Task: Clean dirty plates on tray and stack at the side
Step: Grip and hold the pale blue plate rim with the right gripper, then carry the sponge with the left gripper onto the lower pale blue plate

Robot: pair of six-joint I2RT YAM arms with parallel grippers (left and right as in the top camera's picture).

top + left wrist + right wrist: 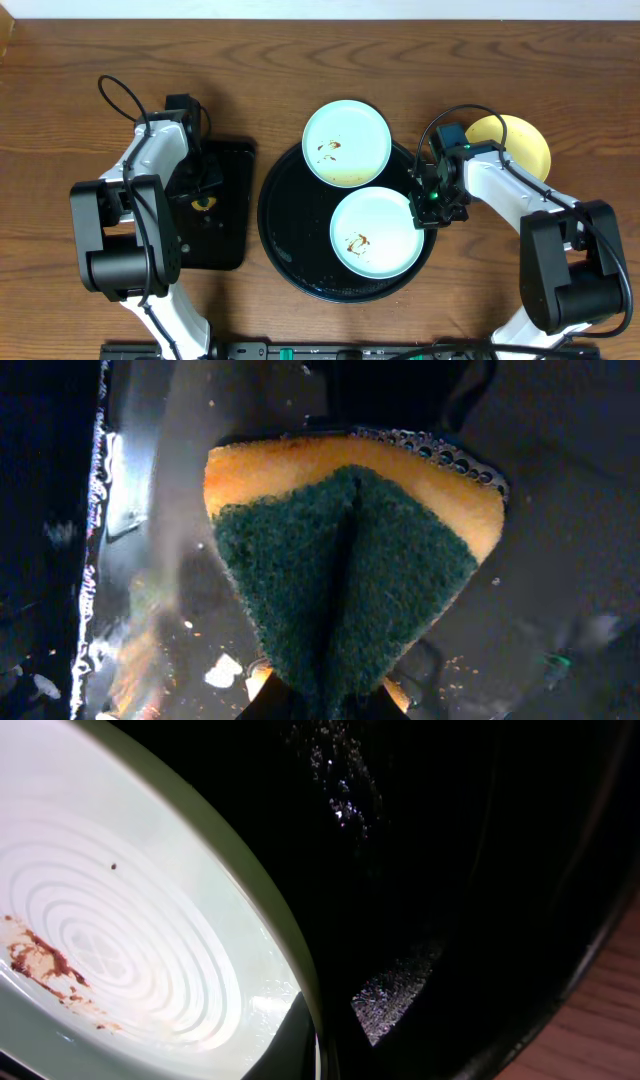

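While left tool [203,203] pinches sponge [350,560], right tool [427,210] clamps near blue plate [385,225] rim; far blue plate [346,143] adjacent.

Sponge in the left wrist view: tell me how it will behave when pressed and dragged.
The sponge is probably soft and floppy: it is folded, with a crease down its green face. Bubbles along its yellow edge suggest it is wet and soapy, so likely slippery and heavier than dry.
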